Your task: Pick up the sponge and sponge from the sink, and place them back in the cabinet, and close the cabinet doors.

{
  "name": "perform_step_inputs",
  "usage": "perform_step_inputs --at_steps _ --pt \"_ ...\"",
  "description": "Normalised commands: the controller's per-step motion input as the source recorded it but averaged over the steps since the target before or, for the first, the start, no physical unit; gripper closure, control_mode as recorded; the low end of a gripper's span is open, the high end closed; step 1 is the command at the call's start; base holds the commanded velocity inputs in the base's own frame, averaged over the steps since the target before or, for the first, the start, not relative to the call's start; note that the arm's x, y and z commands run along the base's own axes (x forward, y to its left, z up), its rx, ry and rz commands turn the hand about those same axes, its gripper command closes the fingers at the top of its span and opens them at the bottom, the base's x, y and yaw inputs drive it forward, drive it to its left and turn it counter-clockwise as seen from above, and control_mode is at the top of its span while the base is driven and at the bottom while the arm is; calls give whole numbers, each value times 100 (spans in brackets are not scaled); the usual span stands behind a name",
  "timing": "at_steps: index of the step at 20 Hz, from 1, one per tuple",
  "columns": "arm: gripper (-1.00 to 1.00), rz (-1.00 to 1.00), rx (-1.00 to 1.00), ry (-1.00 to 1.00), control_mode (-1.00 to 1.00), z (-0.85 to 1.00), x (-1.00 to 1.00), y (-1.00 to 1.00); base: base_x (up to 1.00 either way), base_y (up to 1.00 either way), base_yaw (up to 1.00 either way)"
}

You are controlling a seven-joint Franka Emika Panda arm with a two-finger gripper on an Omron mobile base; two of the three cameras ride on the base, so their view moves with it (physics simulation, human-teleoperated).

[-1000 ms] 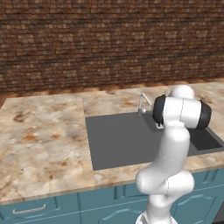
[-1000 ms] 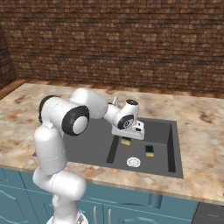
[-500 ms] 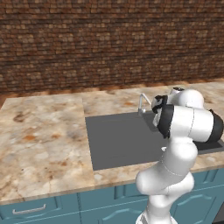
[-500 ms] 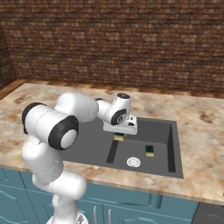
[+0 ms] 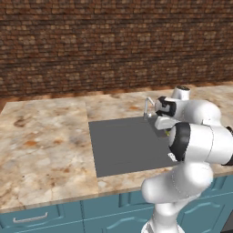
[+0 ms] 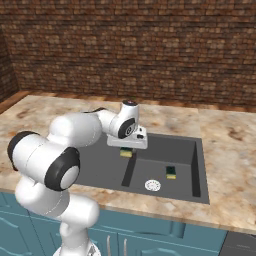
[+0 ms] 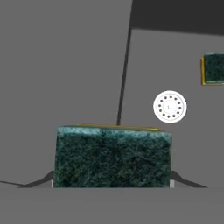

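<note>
My gripper [image 6: 128,151] is clamped on one sponge [image 7: 113,155], lifted above the sink [image 6: 192,172] near its back wall. Through the hand camera that sponge sits right between my fingertips: a blocky rectangle with a coarse, mottled dark green scouring face turned toward the lens, and a thin line of yellow body showing along its far edge. From the right base view it shows as a small yellow block [image 6: 126,153] just under the white hand, off the basin floor.

The second sponge [image 6: 171,173] lies flat on the floor of the sink, toward the right side of the basin — green face up, yellow rim around it. In the hand view it sits at the far right [image 7: 213,68], partly cut off by the frame. The round white drain [image 6: 152,185] is just beside it, nearer the front edge of the basin.

The faucet [image 5: 148,107] stands at the back edge of the sink, next to my wrist. Tan marble counter [image 5: 43,145] frames the basin.
</note>
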Motion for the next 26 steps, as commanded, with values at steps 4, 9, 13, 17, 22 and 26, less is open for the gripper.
perform_step_inputs --at_steps 4,9,13,17,22,26 --pt "100 1 0 0 -100 20 -13 27 0 0 0" --pt "100 0 0 0 -100 12 -7 24 0 0 0" --pt "100 0 0 0 -100 10 -4 27 0 0 0" --pt "100 0 0 0 -100 20 -12 15 0 0 0" --pt "100 0 0 0 -100 21 -15 4 0 0 0" --pt "100 0 0 0 -100 18 -16 0 0 0 0"
